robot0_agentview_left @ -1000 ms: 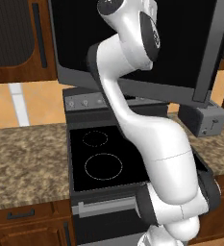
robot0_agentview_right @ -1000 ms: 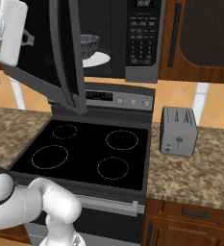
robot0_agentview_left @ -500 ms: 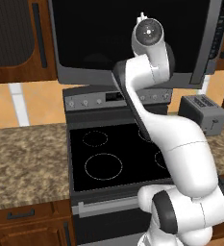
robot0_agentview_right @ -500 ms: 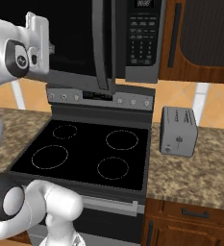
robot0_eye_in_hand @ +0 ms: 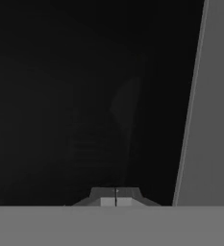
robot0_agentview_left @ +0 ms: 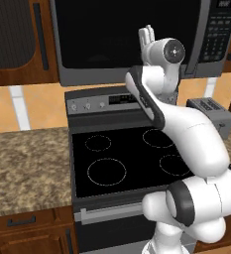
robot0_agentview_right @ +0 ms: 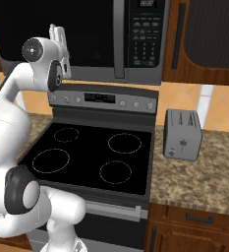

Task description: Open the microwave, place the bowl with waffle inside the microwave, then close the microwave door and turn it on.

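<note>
Hand view: the gripper (robot0_eye_in_hand: 116, 197) is seen with its two finger tips pressed together and nothing between them, pointed at the black glass of the microwave door (robot0_eye_in_hand: 84, 96), whose grey frame is seen at the right. Left base view: the gripper (robot0_agentview_left: 146, 35) is raised against the shut microwave door (robot0_agentview_left: 122, 34), close to its window. The microwave (robot0_agentview_right: 135, 39) is mounted above the stove (robot0_agentview_right: 91, 152), a toaster (robot0_agentview_right: 183, 134) standing on the counter (robot0_agentview_right: 209, 167) to the right.
</note>
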You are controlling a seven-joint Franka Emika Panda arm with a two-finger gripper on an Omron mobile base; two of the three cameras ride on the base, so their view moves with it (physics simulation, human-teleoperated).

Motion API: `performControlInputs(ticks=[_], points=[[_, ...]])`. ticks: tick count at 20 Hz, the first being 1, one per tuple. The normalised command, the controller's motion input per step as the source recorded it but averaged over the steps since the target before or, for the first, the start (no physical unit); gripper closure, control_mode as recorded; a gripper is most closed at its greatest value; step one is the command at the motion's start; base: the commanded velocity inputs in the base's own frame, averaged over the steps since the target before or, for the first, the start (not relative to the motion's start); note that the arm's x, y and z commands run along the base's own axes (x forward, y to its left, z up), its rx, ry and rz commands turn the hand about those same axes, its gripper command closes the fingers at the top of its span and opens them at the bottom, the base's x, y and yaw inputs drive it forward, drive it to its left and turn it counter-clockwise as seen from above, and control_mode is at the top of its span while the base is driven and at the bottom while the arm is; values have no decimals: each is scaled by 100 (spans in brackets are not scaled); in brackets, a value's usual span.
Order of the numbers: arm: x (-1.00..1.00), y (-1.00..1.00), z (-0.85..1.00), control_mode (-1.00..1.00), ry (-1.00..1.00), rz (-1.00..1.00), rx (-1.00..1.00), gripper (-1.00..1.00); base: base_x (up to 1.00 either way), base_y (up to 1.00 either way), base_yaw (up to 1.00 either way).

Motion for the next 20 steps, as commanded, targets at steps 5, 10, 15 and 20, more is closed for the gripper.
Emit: performControlInputs(ticks=[5, 10, 15, 20], points=[[100, -7, -5, -100, 19, 9, 0, 100, 0, 0, 0], [100, 0, -42, -100, 13, 10, -2, 100, 0, 0, 0], [-7, -13, -14, -100, -23, 7, 0, 100, 0, 0, 0], [-91, -31, 4, -100, -37, 0, 6, 100, 0, 0, 0]])
